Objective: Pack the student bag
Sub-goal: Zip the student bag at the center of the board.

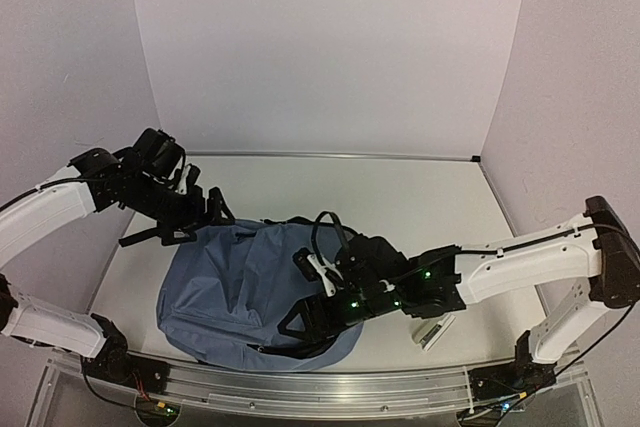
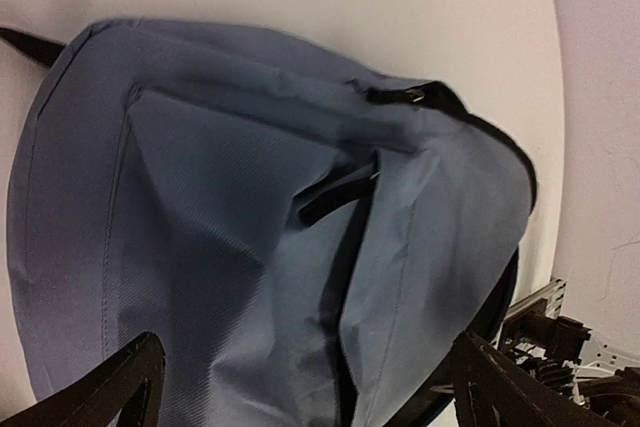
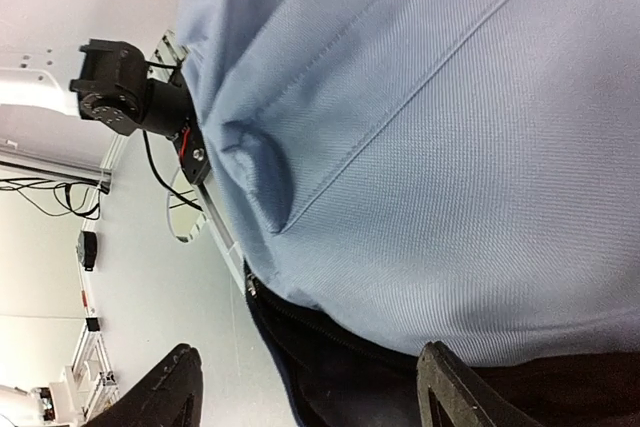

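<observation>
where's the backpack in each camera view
top external: the student bag lies lower centre-left.
left wrist: the student bag fills most of the frame.
right wrist: the student bag fills the upper right.
shared landmark: the metal rail beside the bag, seen in all three views.

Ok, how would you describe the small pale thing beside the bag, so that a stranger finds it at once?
On the white table, find the big blue backpack near the front edge. Just to its right, beside the right arm, a small flat thing lies apart from it. It is pale grey and tiny, while the backpack is blue and huge.
</observation>
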Controlling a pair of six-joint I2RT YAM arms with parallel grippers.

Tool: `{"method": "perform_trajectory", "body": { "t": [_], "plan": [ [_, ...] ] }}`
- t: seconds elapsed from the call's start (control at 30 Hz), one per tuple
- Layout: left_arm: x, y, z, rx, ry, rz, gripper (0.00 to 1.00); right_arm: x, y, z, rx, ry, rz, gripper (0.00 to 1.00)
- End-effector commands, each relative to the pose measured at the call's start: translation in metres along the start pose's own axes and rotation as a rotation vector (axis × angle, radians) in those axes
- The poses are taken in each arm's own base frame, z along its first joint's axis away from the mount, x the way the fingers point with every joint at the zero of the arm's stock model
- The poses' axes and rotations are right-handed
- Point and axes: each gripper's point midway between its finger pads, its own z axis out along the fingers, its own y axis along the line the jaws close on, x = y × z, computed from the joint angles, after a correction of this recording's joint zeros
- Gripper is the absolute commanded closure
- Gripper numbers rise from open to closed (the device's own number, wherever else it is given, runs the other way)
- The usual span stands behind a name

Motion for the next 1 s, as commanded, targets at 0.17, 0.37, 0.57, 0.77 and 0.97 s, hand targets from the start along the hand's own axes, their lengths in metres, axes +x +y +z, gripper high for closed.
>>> {"method": "perform_trajectory", "body": {
  "t": [0.17,0.37,0.57,0.77,0.97],
  "plan": [
    [0.028,0.032,0.007,-0.087,0.076,-0.068,0.0,0.019,0.024,0.034,-0.094,0.13,0.041,0.34],
    [0.034,0.033,0.013,-0.078,0.105,-0.063,0.15,0.031,0.04,0.045,-0.149,0.197,0.027,0.39],
    [0.038,0.038,0.019,-0.09,0.119,-0.07,0.42,0.031,0.044,0.05,-0.162,0.21,0.046,0.42],
    [0.036,0.04,0.021,-0.095,0.11,-0.074,0.66,0.021,0.051,0.053,-0.182,0.172,0.092,0.53],
    [0.033,0.039,0.021,-0.098,0.099,-0.072,0.83,0.018,0.05,0.055,-0.174,0.155,0.107,0.67]
  ]
}}
